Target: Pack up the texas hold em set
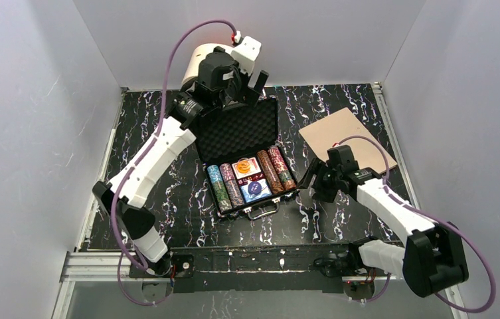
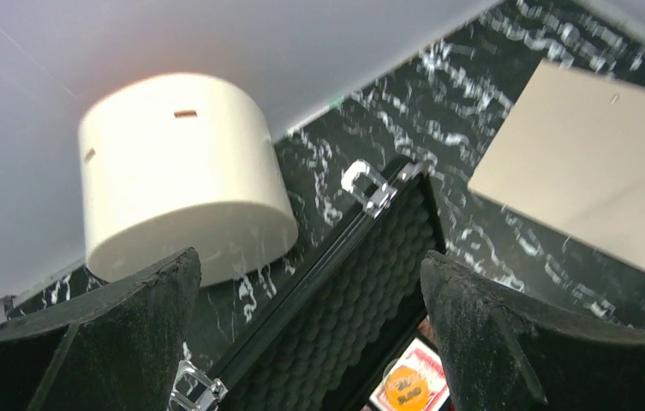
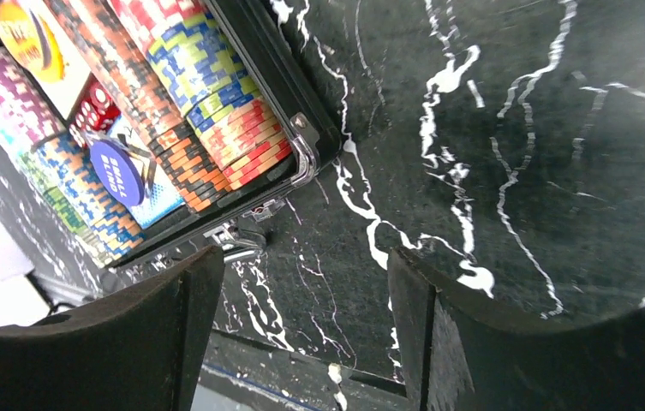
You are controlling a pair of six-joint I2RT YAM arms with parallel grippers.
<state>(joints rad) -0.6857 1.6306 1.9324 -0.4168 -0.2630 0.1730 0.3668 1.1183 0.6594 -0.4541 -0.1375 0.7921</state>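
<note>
- The left gripper hovers at the far edge of the raised lid, jaws wide and empty, with the cream cylinder just behind it to the left. The step in hand looks like swinging the lid down, so the push should come from behind the rim, between the two lid latches, not on them.
- The black briefcase sits open mid-worktop, handle towards the near side. In its tray lie the striped chip stacks, the card decks, the yellow button and the red dice.
- The blue small-blind disc appears to sit on top of a deck. Anything standing proud of the tray could stop the lid, so closing slowly seems wise.
- The right gripper hangs low just right of the case's near right corner, jaws apart and holding nothing. It is well placed to brace the base against sliding, then press the near latches home.
- The tan board lies far right, apart from the case.
</note>
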